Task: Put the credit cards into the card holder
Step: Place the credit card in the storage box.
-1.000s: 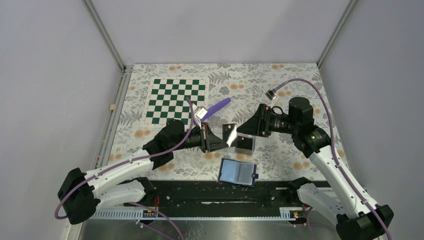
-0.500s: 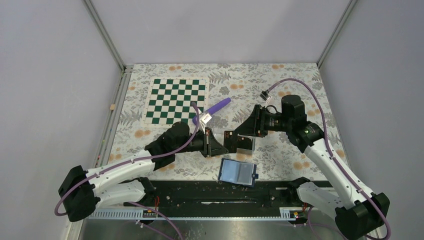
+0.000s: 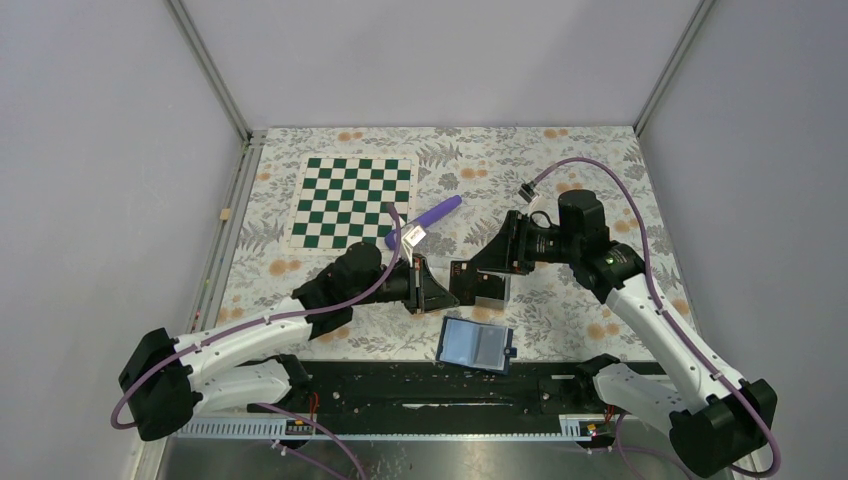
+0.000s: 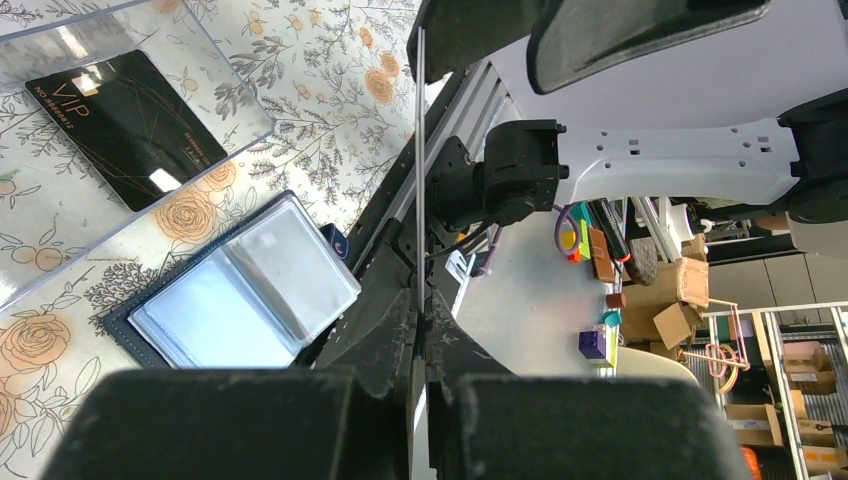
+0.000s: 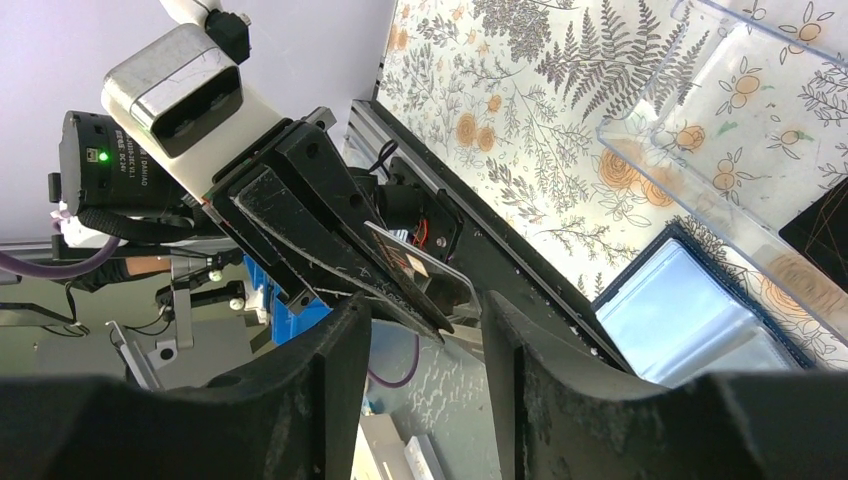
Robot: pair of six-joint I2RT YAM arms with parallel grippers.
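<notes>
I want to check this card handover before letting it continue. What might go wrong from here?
1. The left hand pinches a credit card by one end, its free end close to the open right hand. If the right hand closes off-line, the card may be knocked loose.
2. The card holder lies open at the table near edge with nothing pinning it. Pushing a card in may slide it onto the black rail.

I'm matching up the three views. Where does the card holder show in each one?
Top external: card holder at the near edge, centre, lying open.
Left wrist: card holder at lower left.
Right wrist: card holder at lower right.
Shared landmark: the clear tray next to it.
</notes>
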